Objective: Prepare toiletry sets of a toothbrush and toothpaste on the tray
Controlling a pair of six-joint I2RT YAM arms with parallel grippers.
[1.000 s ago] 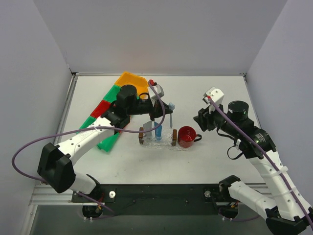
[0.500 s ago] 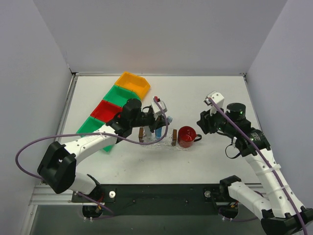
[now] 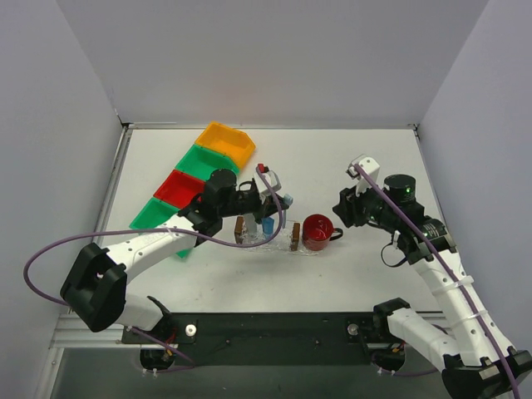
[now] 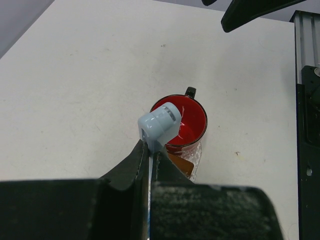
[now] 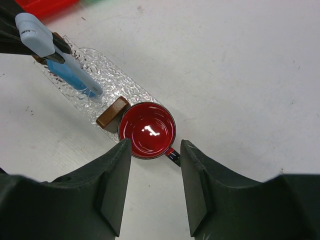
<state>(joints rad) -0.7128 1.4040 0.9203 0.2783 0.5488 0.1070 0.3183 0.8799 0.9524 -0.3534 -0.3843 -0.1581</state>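
Gripping the slim toothbrush with a pale blue-white handle and light blue head, the left fingers are pressed shut on the handle just behind the head. The toothbrush hangs above the clear, pebbled-glass oval tray with brown wooden end blocks, which sits at the middle of the white surface.

In the right wrist view its long axis slants. The head is at the 10 o'clock end, raised. The handle runs down toward 4 o'clock and ends over the tray's middle. I cannot tell whether that lower end touches the glass.

In the left wrist view the toothbrush is seen almost end-on. Its head juts past the fingertips toward 1 o'clock.

A small blue toothpaste tube lies on the tray under the handle, and its length follows nearly the same slant.

A glossy red mug with a dark handle stands on the surface at the tray's 3 o'clock end in the top view, right against the wooden block there.

The right fingers are spread apart and hold nothing. They hover above the mug.

A row of open plastic bins in orange, green, red and green lies at 10 o'clock from the tray.
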